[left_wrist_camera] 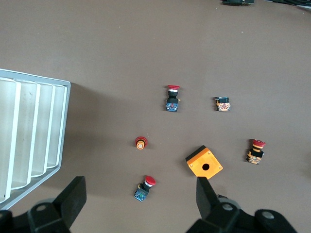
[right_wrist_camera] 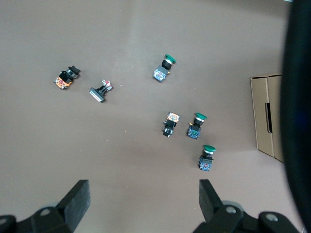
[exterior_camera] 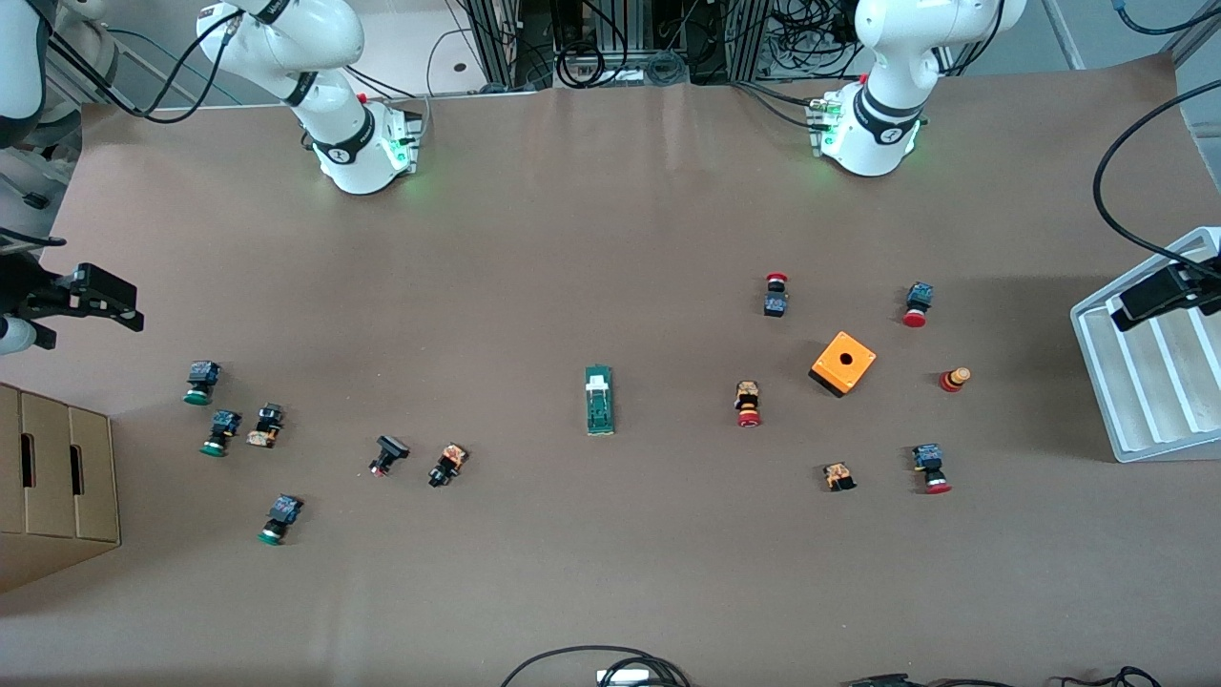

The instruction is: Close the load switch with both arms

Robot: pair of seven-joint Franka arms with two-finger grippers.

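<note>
Green-capped push button (exterior_camera: 277,520) lies nearest the camera, toward the right arm's end of the surface (exterior_camera: 610,572). Load switch (exterior_camera: 599,400) lies mid-surface, untouched, well apart from the orange box (exterior_camera: 843,363). Left claw (left_wrist_camera: 138,204) hangs over the white tray (exterior_camera: 1145,382), right claw (right_wrist_camera: 143,201) near the cardboard box (exterior_camera: 52,477); both gape wide, empty.

Narrow green load switch (exterior_camera: 599,400) flat at mid-table, white slider.
</note>
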